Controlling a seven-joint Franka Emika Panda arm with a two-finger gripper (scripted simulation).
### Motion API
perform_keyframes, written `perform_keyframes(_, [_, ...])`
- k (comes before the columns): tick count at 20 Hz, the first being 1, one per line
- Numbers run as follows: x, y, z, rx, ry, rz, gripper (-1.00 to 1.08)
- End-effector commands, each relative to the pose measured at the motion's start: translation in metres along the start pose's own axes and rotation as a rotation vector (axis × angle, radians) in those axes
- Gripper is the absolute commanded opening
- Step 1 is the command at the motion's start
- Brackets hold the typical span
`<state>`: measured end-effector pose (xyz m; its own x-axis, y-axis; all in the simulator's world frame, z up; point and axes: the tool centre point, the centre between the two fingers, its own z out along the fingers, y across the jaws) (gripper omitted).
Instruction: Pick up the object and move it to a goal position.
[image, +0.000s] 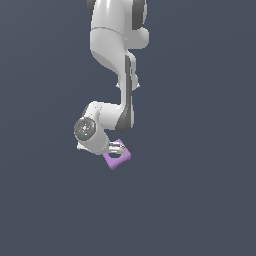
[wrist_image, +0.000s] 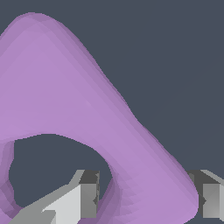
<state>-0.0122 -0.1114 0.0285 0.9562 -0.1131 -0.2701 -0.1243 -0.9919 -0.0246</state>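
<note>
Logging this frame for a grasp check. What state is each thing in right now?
Block: tilted, one side wall between the fingers, one finger in its hole, the other outside its edge.
Gripper: jaws apart around that wall; contact cannot be told.
Arm: bent down, wrist just over the block.

A flat, plain dark blue-grey surface (image: 200, 200) fills the exterior view, with no visible edge or markings. The light-purple block (image: 117, 158) appears against it below the arm's wrist, its round hole showing the same grey; whether it rests on the surface or hangs above it cannot be told
</note>
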Motion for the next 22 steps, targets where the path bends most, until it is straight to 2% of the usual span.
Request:
perform_keyframes(1, [0.0, 0.0, 0.001, 0.0, 0.0, 0.0, -1.0])
perform_keyframes(13, [-0.004, 0.0, -0.003, 0.0, 0.001, 0.0, -1.0])
perform_keyframes(22, [-0.033, 0.003, -0.027, 0.001, 0.001, 0.0, -1.0])
